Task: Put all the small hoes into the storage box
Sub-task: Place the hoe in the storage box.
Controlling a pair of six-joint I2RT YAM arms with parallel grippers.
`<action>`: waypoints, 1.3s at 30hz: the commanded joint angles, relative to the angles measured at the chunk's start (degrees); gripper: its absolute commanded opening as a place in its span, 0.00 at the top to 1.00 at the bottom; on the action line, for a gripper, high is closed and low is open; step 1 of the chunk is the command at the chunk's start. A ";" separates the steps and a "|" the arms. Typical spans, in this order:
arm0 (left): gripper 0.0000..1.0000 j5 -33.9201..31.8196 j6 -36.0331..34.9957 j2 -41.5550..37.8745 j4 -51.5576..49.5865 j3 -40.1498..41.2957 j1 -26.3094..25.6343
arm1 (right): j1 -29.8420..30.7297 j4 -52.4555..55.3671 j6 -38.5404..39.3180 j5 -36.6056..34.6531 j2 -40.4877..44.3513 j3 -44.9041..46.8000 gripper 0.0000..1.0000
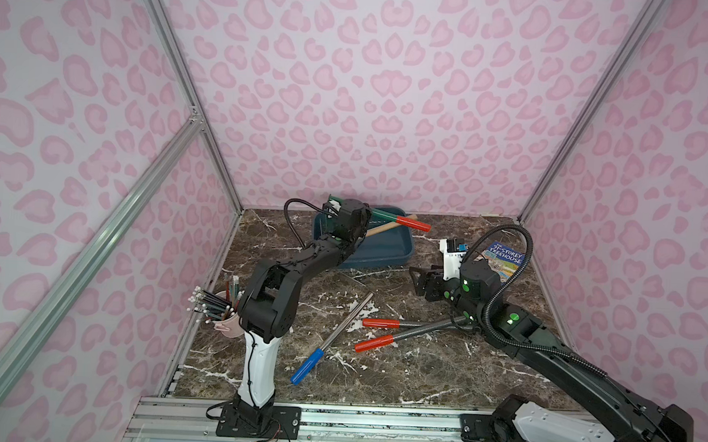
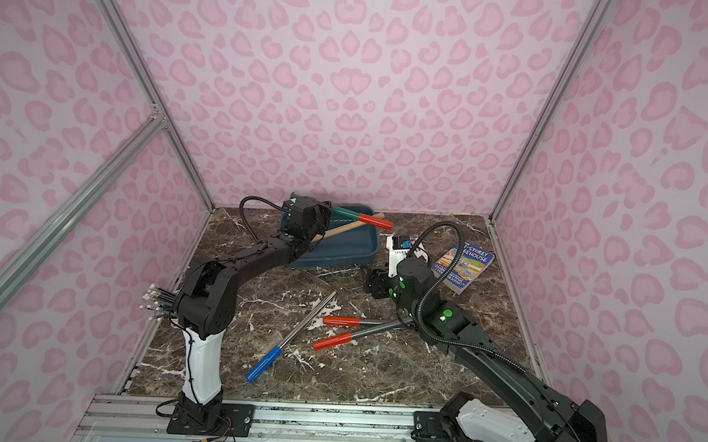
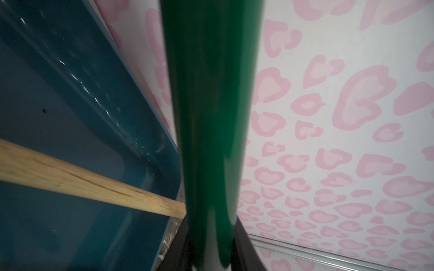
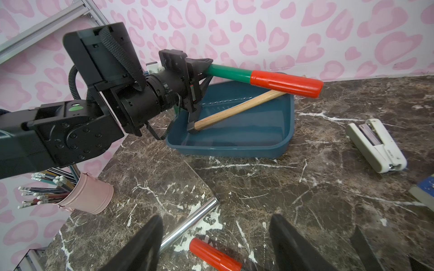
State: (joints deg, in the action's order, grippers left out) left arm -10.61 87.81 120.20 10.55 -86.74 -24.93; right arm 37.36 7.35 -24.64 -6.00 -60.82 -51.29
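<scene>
Currently left gripper [image 4: 207,69] clamps the small hoe [image 4: 237,74] by its green shaft above the storage box [image 4: 234,150]; red grip overhangs the rim, so release could land it on the wooden-handled tool [image 4: 239,106] and tip it out; right gripper [image 4: 216,226] spread, holding nothing

Left end effector [image 4: 203,74] clamped, reaching far; right end effector [image 4: 216,237] low, jaws parted.

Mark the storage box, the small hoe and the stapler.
storage box [image 4: 225,151], right wrist view, near outer wall.
small hoe [image 4: 229,71], right wrist view, green shaft.
stapler [image 4: 378,146], right wrist view, middle of white body.
</scene>
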 commanded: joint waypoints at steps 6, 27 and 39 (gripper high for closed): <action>0.98 -1.10 0.17 3.42 3.49 -3.86 1.52 | -0.10 -0.71 0.25 0.00 0.61 0.41 0.24; 0.98 -0.53 2.16 12.56 4.60 -10.54 3.38 | -0.88 -0.87 0.66 0.30 0.70 2.09 0.24; 0.97 -0.79 4.29 14.00 2.96 -10.37 3.74 | -2.02 -1.64 0.51 1.65 0.04 2.83 0.24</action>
State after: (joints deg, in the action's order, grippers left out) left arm -10.52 91.83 133.99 10.31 -96.71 -21.43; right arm 35.44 7.79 -24.45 -4.80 -60.64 -48.51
